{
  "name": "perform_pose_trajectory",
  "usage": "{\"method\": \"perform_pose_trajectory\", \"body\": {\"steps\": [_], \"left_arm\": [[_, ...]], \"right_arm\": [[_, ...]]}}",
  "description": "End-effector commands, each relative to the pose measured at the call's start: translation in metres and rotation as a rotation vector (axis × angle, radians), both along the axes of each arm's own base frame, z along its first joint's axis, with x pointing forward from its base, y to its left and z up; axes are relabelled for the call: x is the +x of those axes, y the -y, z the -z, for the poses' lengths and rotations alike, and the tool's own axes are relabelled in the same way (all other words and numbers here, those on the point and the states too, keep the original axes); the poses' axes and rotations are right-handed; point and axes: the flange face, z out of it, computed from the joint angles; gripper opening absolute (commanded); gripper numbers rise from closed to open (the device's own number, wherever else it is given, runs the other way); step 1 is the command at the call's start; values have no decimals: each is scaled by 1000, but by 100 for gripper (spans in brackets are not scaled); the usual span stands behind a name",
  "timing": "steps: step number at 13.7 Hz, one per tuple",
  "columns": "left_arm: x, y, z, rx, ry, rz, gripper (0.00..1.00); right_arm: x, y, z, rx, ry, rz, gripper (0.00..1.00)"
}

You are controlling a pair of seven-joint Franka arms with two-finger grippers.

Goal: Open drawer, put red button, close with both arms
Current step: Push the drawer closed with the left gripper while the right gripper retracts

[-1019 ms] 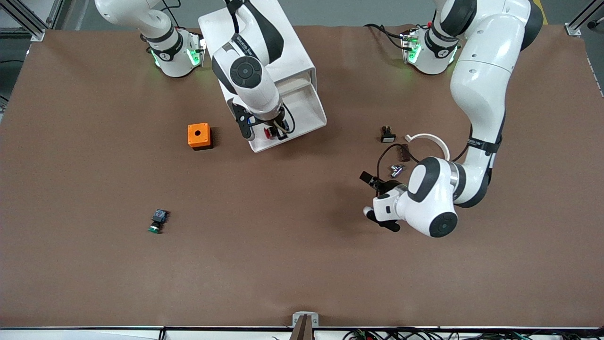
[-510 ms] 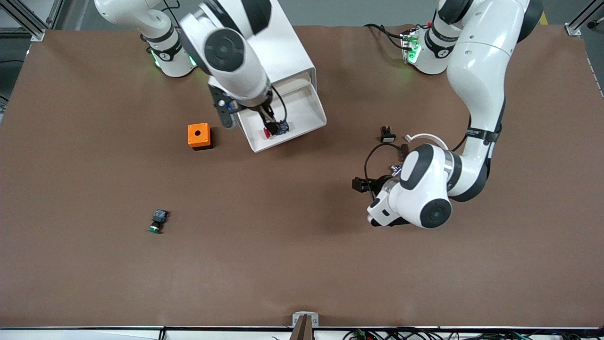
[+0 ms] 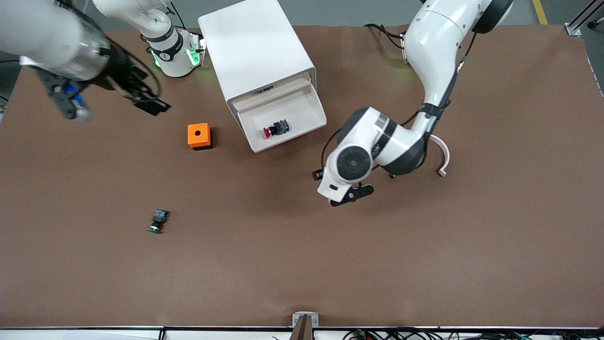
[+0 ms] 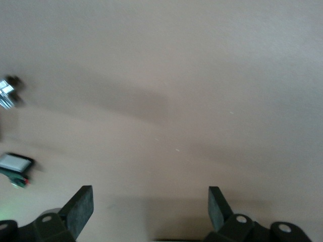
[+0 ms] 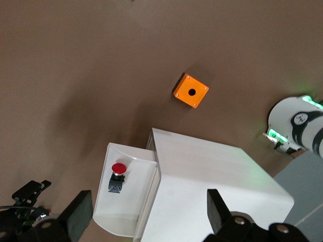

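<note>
The drawer stands pulled out of the white cabinet. The red button lies on its side in it, free of both grippers. My right gripper is open and empty, high over the table toward the right arm's end, away from the cabinet. The right wrist view looks down on the button in the drawer between the open gripper. My left gripper is open and empty over bare table, nearer the front camera than the drawer. The left wrist view shows mostly bare table.
An orange box with a hole sits beside the drawer toward the right arm's end. A green-capped button lies nearer the front camera. A white curved handle shows past the left arm. A metal part and a white-capped button lie near the left gripper.
My right gripper let go of the red button in the drawer, rose and swung away toward its end of the table. My left arm moved toward the drawer.
</note>
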Motion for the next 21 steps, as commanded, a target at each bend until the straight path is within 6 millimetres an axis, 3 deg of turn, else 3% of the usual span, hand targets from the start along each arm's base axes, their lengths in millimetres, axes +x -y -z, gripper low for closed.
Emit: {"method": "perform_pose_trajectory", "body": {"steps": [1,4,6,9,11,16,17,19,21], "left_arm": [[-43,45,-1,92,94,-36,100],[-94,94,10,122,156,-51,100],[-120,112,18,125,173,-42,100],[-160,142,18,119,183,-16,100],[-181,157,12,99,175,14,100],[-229,187,0,55,165,37,100],[-237,192,1,52,167,38,100],[-245,198,-1,40,175,19,100],[-243,198,-6,32,178,27,100]], "right_arm": [[2,65,2,19,45,-205,100],[9,134,12,-12,90,-447,100],[12,184,20,19,162,-583,100],[12,223,45,4,222,-684,100],[12,228,53,-26,233,-712,100],[15,222,48,-36,252,-740,100],[18,218,43,-48,268,-745,100],[21,211,7,-126,307,-768,100],[23,210,0,-139,321,-768,100]]}}
